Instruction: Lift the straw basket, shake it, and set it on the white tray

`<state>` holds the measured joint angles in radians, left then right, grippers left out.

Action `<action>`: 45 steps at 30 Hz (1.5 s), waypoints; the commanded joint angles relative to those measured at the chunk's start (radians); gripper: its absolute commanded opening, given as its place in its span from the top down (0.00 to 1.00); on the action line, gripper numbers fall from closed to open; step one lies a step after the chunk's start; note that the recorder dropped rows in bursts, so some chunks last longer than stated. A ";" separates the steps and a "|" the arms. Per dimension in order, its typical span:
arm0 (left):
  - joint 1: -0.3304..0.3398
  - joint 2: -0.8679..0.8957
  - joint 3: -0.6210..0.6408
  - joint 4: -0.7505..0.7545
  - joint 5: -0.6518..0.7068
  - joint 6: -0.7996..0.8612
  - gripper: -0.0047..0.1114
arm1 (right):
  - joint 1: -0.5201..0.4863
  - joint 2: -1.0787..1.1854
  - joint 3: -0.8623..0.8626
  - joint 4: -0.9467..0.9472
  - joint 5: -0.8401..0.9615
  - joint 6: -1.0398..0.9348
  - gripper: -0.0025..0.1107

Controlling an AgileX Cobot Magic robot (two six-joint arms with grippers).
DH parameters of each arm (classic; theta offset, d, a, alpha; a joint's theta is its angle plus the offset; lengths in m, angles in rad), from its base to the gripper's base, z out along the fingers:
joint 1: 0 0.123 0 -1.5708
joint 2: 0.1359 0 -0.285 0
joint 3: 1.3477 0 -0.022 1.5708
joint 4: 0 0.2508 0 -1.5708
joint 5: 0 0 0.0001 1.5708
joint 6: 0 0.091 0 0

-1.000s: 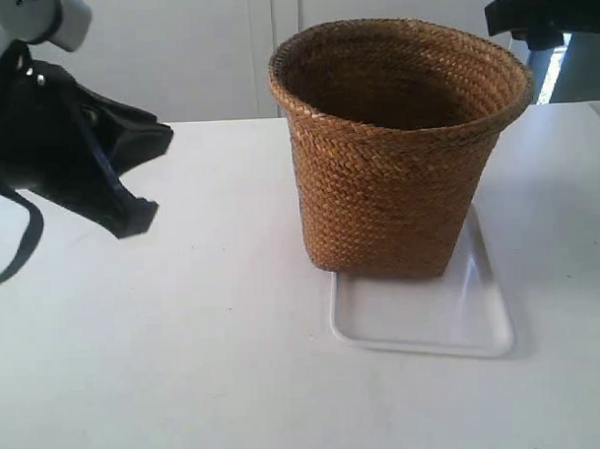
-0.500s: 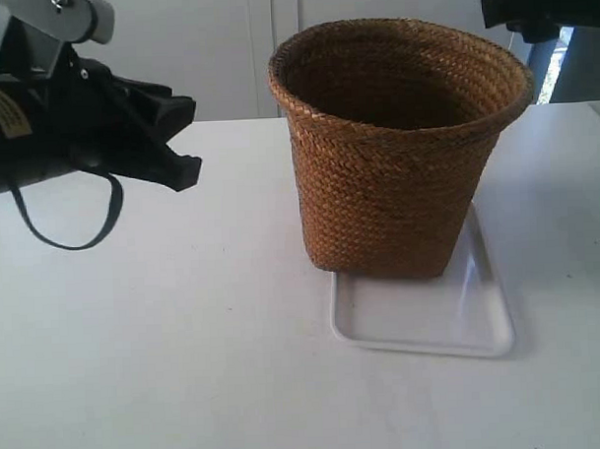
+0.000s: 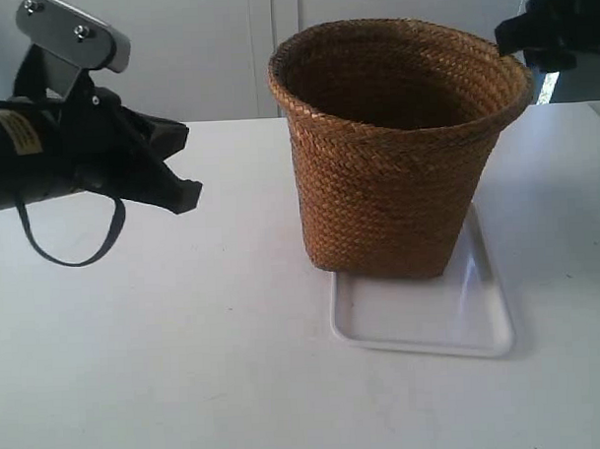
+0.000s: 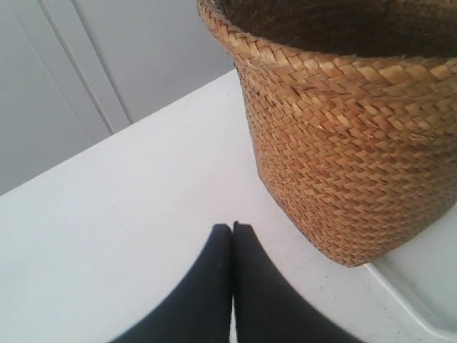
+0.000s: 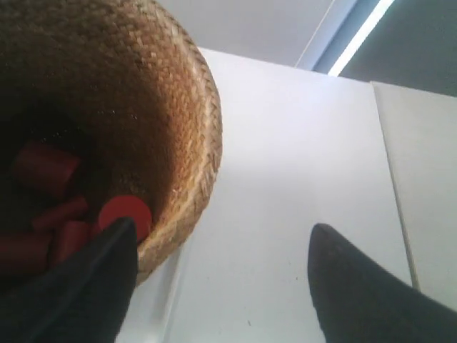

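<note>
The straw basket [image 3: 401, 152] is seen standing on the 12 o'clock end of the white tray [image 3: 422, 324] in the exterior view, the left tool [image 4: 232, 236] pressed closed and empty in its wrist view, the right tool [image 5: 223, 229] spread wide and empty in its own.

1. white tray [image 3: 422, 324]: shallow, glossy, rounded corners, low rim, lying flat, near half bare.
2. straw basket [image 3: 401, 152]: tall brown weave, round flared rim, dark inside, standing upright on the tray's far end, rim wider than the tray.
</note>
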<state>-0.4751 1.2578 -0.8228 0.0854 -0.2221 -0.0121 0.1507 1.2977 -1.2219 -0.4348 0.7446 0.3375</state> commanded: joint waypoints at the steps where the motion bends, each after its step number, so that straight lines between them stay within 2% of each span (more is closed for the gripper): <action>1: 0.005 -0.145 0.053 0.001 0.006 0.012 0.96 | -0.002 -0.003 0.005 0.000 0.067 0.004 0.42; 5: 0.005 -0.333 0.175 0.001 0.006 0.012 0.96 | -0.002 -0.003 0.005 0.002 0.129 0.006 0.42; 11: 0.005 -0.611 0.332 -0.001 -0.009 0.040 0.96 | -0.002 -0.003 0.009 0.015 0.132 0.003 0.42; 13: 0.005 -0.737 0.364 -0.011 0.046 0.041 0.96 | -0.002 -0.003 0.013 0.015 0.133 0.003 0.42; 16: 0.005 -0.895 0.373 -0.025 0.201 0.036 0.96 | -0.002 -0.003 0.025 0.015 0.141 0.032 0.42; 19: 0.005 -0.939 0.373 -0.025 0.279 0.012 0.96 | -0.002 -0.003 0.025 0.015 0.141 0.032 0.42; 21: 0.005 -0.942 0.417 -0.025 0.234 0.004 0.96 | -0.002 -0.003 0.025 0.015 0.138 0.032 0.42; 24: 0.005 -0.943 0.535 -0.047 0.048 0.000 0.96 | -0.002 -0.003 0.025 0.015 0.138 0.032 0.42; 25: 0.005 -0.943 0.592 -0.085 -0.049 0.000 0.96 | -0.002 -0.003 0.025 0.015 0.138 0.032 0.42; 27: 0.005 -0.943 0.651 -0.150 -0.139 0.012 0.96 | -0.002 -0.003 0.025 0.015 0.138 0.032 0.42; 30: 0.005 -0.943 0.676 -0.185 -0.144 0.069 0.96 | -0.002 -0.003 0.025 0.015 0.136 0.032 0.42; 31: 0.034 -0.943 0.694 -0.187 -0.144 0.071 0.96 | -0.002 -0.003 0.025 0.015 0.136 0.032 0.42; 33: 0.139 -0.943 0.722 -0.187 -0.087 0.000 0.96 | -0.002 -0.003 0.025 0.015 0.136 0.032 0.42; 34: 0.226 -0.943 0.723 -0.187 0.016 -0.076 0.96 | -0.002 -0.003 0.025 0.015 0.136 0.032 0.42; 36: 0.344 -0.949 0.723 -0.187 0.153 -0.119 0.96 | -0.002 -0.003 0.025 0.015 0.136 0.032 0.42; 38: 0.425 -0.968 0.723 -0.187 0.251 -0.121 0.96 | -0.002 -0.003 0.025 0.015 0.135 0.032 0.42; 41: 0.511 -1.030 0.723 -0.176 0.393 -0.087 0.96 | -0.002 -0.003 0.025 0.015 0.133 0.032 0.42; 45: 0.553 -1.107 0.723 -0.174 0.415 -0.001 0.96 | -0.002 -0.003 0.025 0.015 0.133 0.032 0.42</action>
<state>0.0559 0.1995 -0.1061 -0.0872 0.1676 -0.0720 0.1507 1.2977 -1.2032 -0.4190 0.8853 0.3644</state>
